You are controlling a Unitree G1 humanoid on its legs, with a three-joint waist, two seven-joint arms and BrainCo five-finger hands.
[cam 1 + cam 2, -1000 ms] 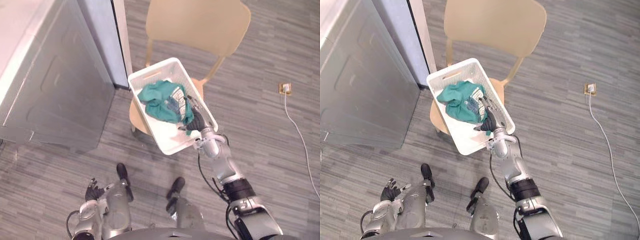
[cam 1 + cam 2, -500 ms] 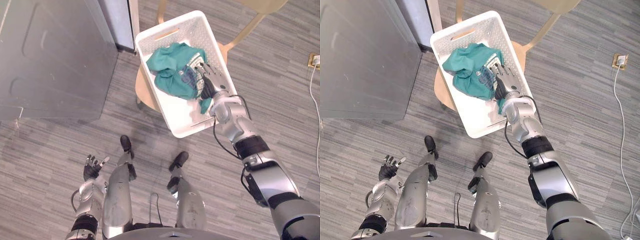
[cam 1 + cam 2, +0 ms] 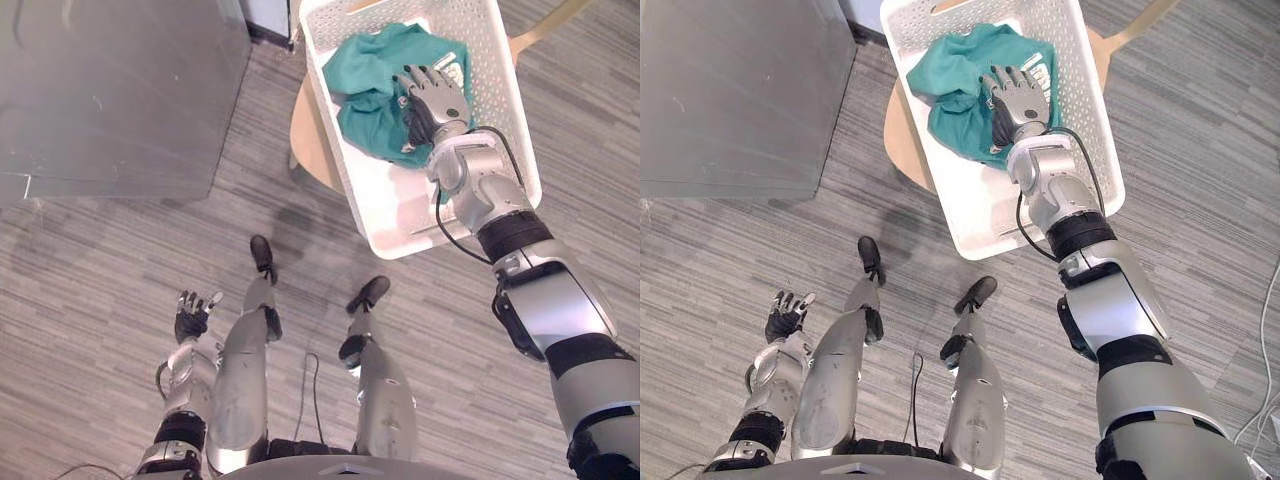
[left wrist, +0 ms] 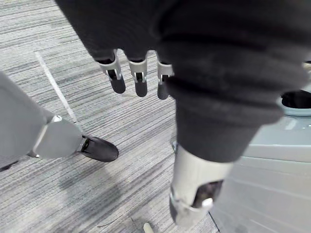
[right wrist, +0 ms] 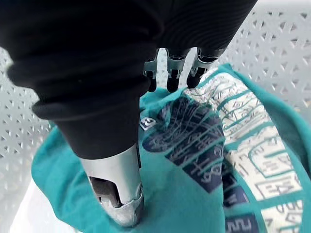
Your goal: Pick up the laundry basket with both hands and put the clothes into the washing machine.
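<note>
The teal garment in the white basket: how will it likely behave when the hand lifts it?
Probably floppy: the teal garment lies bunched in folds, so it should sag from wherever the right hand pinches. Likely light for its bulk and grippy rather than slippery, being soft cloth. A trailing fold might drag over the white basket wall.

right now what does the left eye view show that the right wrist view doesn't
The left eye view adds the wooden chair under the white laundry basket, the grey washing machine beside it, and the left hand, open, hanging low. The right wrist view adds the garment's dark blue and white print up close. Both share the basket, the teal garment and the right hand, fingers straight, over the cloth.
</note>
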